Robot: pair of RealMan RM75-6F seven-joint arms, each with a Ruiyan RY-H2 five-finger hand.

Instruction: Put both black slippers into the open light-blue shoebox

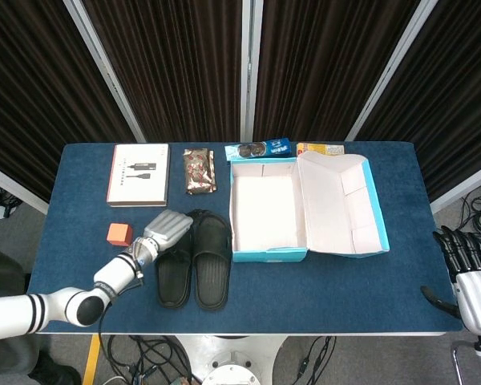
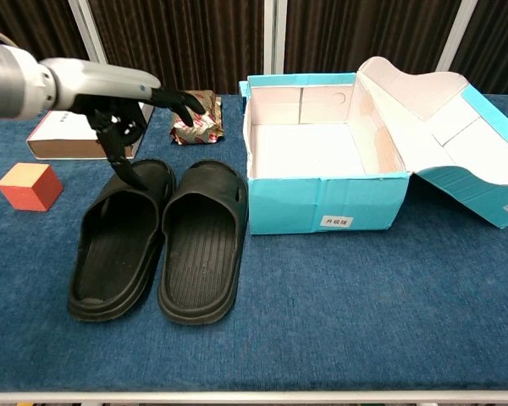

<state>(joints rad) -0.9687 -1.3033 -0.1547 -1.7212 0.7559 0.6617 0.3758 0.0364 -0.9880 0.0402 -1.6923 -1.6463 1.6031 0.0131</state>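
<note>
Two black slippers lie side by side on the blue table, the left one [image 1: 172,273] [image 2: 118,241] and the right one [image 1: 212,261] [image 2: 201,241], toes toward the back. The open light-blue shoebox [image 1: 264,210] [image 2: 322,156] stands just right of them, its white inside bare and its lid [image 1: 343,204] folded out to the right. My left hand [image 1: 167,228] [image 2: 127,106] hovers open above the toe ends of the slippers, fingers spread, holding nothing. My right hand [image 1: 470,277] hangs open off the table's right edge, seen only in the head view.
An orange cube [image 1: 119,234] [image 2: 30,185] sits left of the slippers. At the back lie a white flat box [image 1: 138,174] [image 2: 89,121], a brown snack packet [image 1: 199,170] [image 2: 196,118], a blue biscuit pack [image 1: 259,149] and a yellow packet [image 1: 321,148].
</note>
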